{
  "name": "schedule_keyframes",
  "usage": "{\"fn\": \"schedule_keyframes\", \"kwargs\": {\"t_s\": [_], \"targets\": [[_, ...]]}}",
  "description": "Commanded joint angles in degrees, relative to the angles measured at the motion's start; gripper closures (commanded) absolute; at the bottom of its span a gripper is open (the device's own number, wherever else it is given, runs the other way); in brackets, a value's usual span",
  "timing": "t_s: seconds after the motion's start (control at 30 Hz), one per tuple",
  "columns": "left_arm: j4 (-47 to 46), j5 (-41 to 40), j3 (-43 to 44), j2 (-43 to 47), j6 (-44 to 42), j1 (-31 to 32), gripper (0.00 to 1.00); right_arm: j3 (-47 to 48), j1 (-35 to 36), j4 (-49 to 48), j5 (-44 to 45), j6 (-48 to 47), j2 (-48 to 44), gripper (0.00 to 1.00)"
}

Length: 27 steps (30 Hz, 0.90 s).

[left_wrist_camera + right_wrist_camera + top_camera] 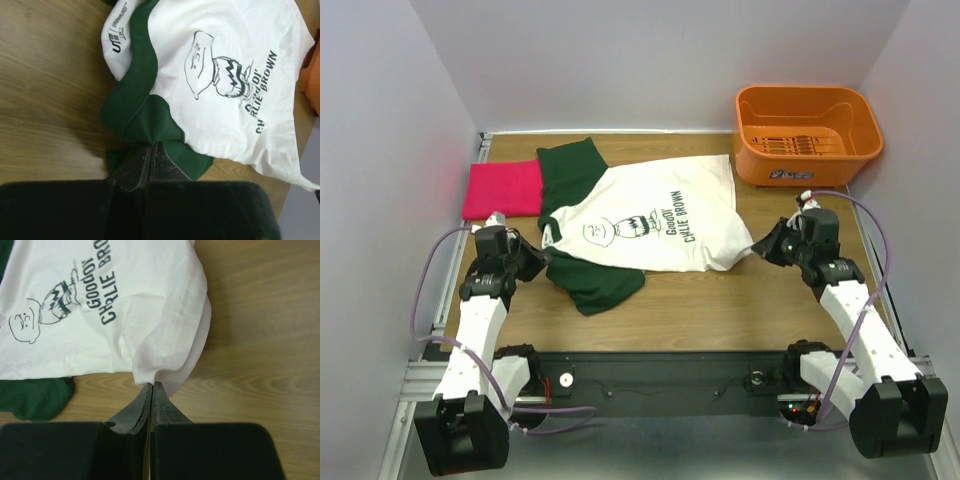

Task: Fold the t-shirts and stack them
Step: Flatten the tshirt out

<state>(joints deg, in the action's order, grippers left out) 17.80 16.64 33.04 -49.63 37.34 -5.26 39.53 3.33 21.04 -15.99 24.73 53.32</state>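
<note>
Now, white tee (650, 225) lies face up in middle of table (720, 300), cartoon face and words showing. Left claw (152, 146) is pinched shut on green cloth near collar, and cloth puckers into its tips. Right claw (152, 385) is pinched shut on white bottom corner, with cloth bunched up like small tent. Both ends held, likely so shirt can be pulled flat or turned over for folding. Pink tee (502, 190) sits at upper left of top view, looks folded, likely bottom of stack. Orange basket (800, 168) at upper right, apart from shirts.
</note>
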Motion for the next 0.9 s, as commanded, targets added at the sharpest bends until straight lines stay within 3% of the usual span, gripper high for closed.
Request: {"fn": "schedule_keyframes", "kwargs": {"t_s": [0.0,0.13,0.2,0.33,0.47,0.7,0.77,0.8,0.87], "targets": [[-1.54,-4.08,-2.37,-1.43,0.1,-0.11,0.94,-2.96,-0.26,0.92,3.5,5.85,-0.15,0.99],[0.92,-7.67,-1.75,-1.09,1.68,-0.19,0.82,-2.88,-0.34,6.37,13.06,7.87,-1.02,0.99],[1.36,-9.87,-2.01,0.93,2.47,-0.19,0.82,-2.44,-0.34,8.92,22.81,8.92,-2.34,0.99],[2.67,-15.66,2.01,0.5,0.98,-0.45,0.94,0.72,-0.26,9.64,29.86,7.79,-1.21,0.99],[4.43,-16.12,5.27,-4.68,-2.18,-0.46,1.0,2.66,-0.34,9.99,36.45,6.73,0.82,0.99],[5.84,-12.52,4.32,-5.84,-2.45,-0.54,0.98,-1.2,-0.34,13.41,29.27,9.54,-0.41,0.97],[6.45,-10.85,3.97,-5.13,-2.36,-0.46,0.95,0.19,-0.34,14.29,26.03,10.24,-1.02,0.84],[6.72,-10.5,3.88,-4.26,-2.45,-0.54,0.9,0.55,-0.34,15.51,24.79,11.9,-1.46,0.75],[7.16,-10.05,3.61,-3.64,-2.97,-0.46,0.79,0.9,-0.34,15.87,21.19,13.67,-1.9,0.67]]}}
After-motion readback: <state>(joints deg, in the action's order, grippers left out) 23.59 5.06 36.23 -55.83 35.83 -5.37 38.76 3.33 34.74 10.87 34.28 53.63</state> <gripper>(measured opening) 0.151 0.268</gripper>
